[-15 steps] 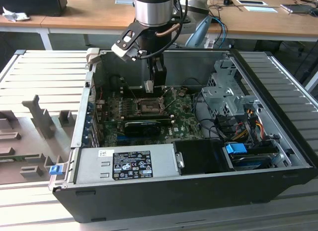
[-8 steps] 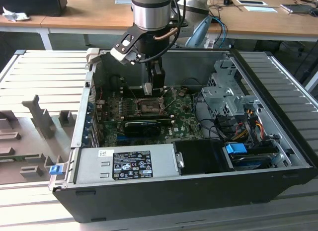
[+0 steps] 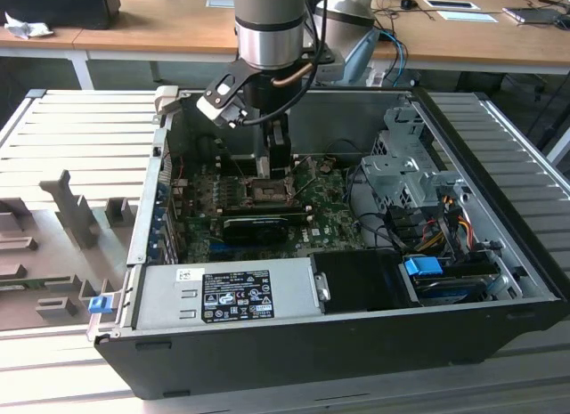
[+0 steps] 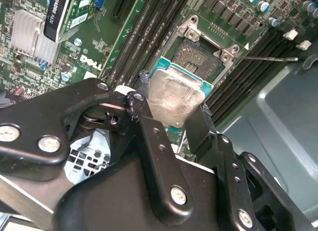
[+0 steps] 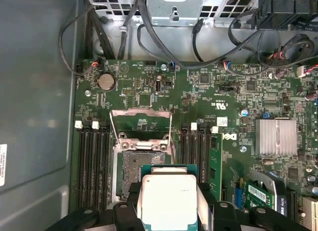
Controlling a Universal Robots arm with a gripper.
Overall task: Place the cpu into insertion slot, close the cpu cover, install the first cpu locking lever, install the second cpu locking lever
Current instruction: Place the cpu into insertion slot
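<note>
My gripper (image 4: 171, 116) is shut on the cpu (image 4: 176, 98), a square chip with a pale silvery top, held by two opposite edges between the black fingers (image 4: 145, 122). In the first wrist view the cpu (image 5: 169, 198) hangs just above and slightly off the open insertion slot (image 5: 136, 166), overlapping one corner of it. The cpu cover (image 5: 140, 122) stands tipped up at the slot's far edge. A thin locking lever (image 4: 268, 58) sticks out beside the slot (image 4: 202, 54). In the exterior view the gripper (image 3: 267, 172) is low over the motherboard inside the case.
Memory slots (image 5: 94, 161) flank the socket on both sides. A black finned card (image 3: 258, 225) lies close by, with a silver heat sink (image 5: 276, 136) further along the board. Cables and a drive cage (image 3: 405, 169) crowd one end; a power supply (image 3: 223, 294) fills the case's front.
</note>
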